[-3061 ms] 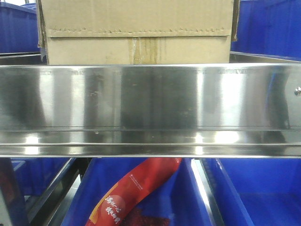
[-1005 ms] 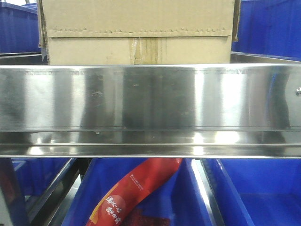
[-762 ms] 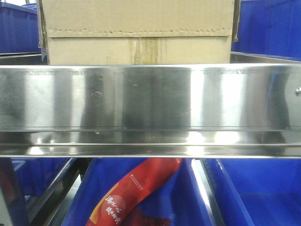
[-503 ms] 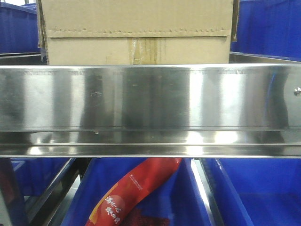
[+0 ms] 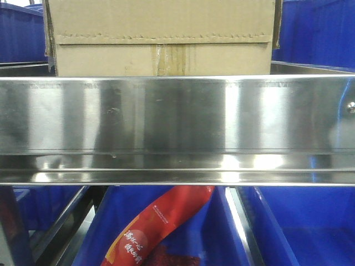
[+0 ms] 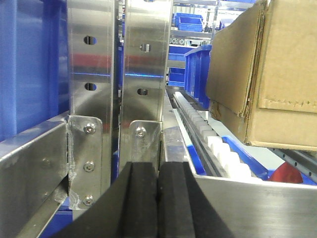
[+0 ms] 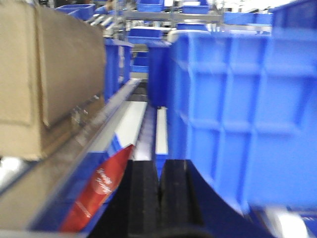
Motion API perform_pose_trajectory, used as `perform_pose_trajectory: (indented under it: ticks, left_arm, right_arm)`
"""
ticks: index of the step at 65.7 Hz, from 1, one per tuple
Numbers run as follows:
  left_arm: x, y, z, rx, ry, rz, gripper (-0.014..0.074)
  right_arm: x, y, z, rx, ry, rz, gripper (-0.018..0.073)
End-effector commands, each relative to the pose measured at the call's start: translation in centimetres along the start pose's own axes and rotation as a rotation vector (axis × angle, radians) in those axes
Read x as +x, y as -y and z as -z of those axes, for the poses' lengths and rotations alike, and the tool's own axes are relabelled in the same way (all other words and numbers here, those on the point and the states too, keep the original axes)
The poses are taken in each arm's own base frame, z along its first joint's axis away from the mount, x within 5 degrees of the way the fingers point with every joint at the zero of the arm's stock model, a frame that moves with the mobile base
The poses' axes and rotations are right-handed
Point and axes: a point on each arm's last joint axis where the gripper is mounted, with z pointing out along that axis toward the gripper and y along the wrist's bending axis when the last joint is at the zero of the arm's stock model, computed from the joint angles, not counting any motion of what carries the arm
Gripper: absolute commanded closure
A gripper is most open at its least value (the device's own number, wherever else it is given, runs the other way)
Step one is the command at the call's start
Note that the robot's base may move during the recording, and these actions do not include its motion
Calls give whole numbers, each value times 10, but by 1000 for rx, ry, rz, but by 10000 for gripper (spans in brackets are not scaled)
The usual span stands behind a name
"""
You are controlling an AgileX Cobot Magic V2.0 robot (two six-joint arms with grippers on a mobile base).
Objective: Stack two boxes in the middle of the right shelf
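A brown cardboard box (image 5: 161, 27) stands on the shiny steel shelf (image 5: 177, 116), behind its broad front rail; its top is cut off by the frame. My left gripper (image 6: 158, 178) is shut and empty, low at the shelf's front rail, left of the box (image 6: 277, 74). My right gripper (image 7: 159, 183) is shut and empty, right of the box (image 7: 44, 74) and beside a blue bin. The right wrist view is blurred. No second box can be made out.
Blue plastic bins (image 5: 299, 221) sit under the shelf, one holding a red packet (image 5: 161, 221), which also shows in the right wrist view (image 7: 101, 188). A tall blue bin (image 7: 237, 109) stands right of my right gripper. Steel uprights (image 6: 94, 89) and white rollers (image 6: 223, 148) flank my left gripper.
The box has not moved. Only the reflections on the steel rail shift slightly.
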Motion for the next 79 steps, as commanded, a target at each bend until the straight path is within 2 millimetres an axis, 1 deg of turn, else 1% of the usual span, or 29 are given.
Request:
perform_pose_trajectory:
  ticks: [1, 6, 10, 15, 18, 79]
  left_arm:
    - [-3, 0, 1, -2, 24, -5, 708]
    - [-3, 0, 1, -2, 24, -5, 708]
    - [-3, 0, 1, -2, 24, -5, 708]
    - [-3, 0, 1, -2, 24, -5, 708]
    - [-3, 0, 1, -2, 24, -5, 708]
    - [-3, 0, 1, -2, 24, -5, 708]
  right_arm:
    - [12, 1, 5, 18, 48, 1, 715]
    - [25, 1, 8, 18, 56, 1, 715]
    - [37, 2, 6, 21, 27, 1, 715]
    - [35, 2, 6, 22, 53, 1, 715]
    - [37, 2, 6, 21, 25, 1, 715]
    - [37, 2, 6, 21, 30, 1, 715]
